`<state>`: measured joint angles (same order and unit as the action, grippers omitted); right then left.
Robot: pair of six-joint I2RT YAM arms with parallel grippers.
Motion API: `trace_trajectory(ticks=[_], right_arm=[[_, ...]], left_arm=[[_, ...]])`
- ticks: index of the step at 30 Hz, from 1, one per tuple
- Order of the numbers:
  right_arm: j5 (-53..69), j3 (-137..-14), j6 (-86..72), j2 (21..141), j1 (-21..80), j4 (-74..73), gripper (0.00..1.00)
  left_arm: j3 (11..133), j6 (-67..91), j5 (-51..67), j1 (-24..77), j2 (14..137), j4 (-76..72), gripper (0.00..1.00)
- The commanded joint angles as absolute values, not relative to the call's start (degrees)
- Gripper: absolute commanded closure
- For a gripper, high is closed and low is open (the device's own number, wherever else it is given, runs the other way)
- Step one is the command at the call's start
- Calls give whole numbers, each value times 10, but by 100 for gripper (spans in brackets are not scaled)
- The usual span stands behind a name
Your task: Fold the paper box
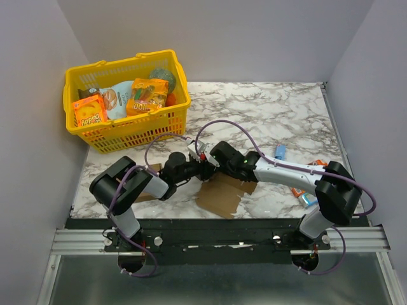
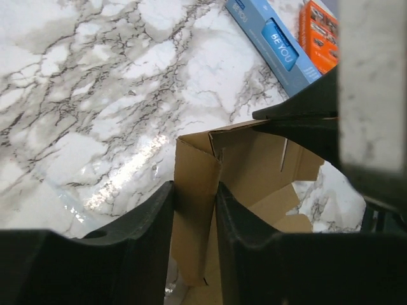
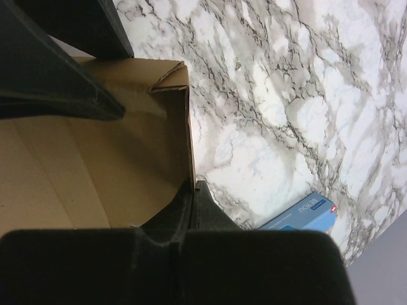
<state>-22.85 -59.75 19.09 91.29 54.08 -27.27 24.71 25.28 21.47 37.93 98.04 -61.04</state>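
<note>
On paper box (image 1: 219, 197), both grippers (image 2: 194, 213) (image 3: 191, 194)

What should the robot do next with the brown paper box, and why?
Probably the left gripper should swing the flap between its jaws toward the wall pinched by the right gripper. The right one is shut on the paper box, the left still closing, and most of it lies flat, unfolded.

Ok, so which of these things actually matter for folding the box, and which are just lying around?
In the job: paper box; left gripper, jaws closing on one of its flaps; right gripper, jaws shut on a wall edge.
Lying about: yellow basket of groceries; blue box; orange packet.
</note>
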Motion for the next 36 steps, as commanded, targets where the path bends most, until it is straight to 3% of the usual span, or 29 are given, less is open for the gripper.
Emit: trace_trajectory(ticks=[1, 3, 4, 8, 11, 12, 14, 15, 18, 25, 30, 36], right_arm=[[-221, -612, 184, 919, 550, -253, 99], [-223, -611, 178, 918, 551, -253, 99], [-225, -612, 173, 918, 551, -253, 99], [-241, -612, 147, 912, 550, -253, 98], [-262, -613, 116, 906, 550, -258, 77], [-265, -613, 106, 902, 550, -259, 61], [-277, -615, 80, 887, 549, -263, 48], [-279, -617, 69, 881, 550, -265, 36], [-295, -626, 15, 853, 549, -280, 27], [-258, -633, -268, 781, 533, -322, 24], [-167, -556, -478, 721, 532, -200, 24], [-147, -444, -637, 686, 529, -80, 29]], left_arm=[[258, 191, 151, 406, 962, -556, 67], [259, 185, 133, 412, 962, -548, 70], [260, 182, 125, 418, 959, -545, 76], [258, 164, 84, 435, 952, -534, 80], [244, 162, 45, 445, 947, -546, 85], [240, 159, 34, 448, 945, -555, 86], [230, 156, 9, 453, 941, -562, 88], [229, 155, 4, 457, 939, -566, 89], [222, 146, -42, 469, 931, -567, 89], [209, 126, -169, 511, 918, -575, 89], [215, 122, -260, 538, 933, -581, 89], [203, 126, -305, 558, 931, -607, 88]])
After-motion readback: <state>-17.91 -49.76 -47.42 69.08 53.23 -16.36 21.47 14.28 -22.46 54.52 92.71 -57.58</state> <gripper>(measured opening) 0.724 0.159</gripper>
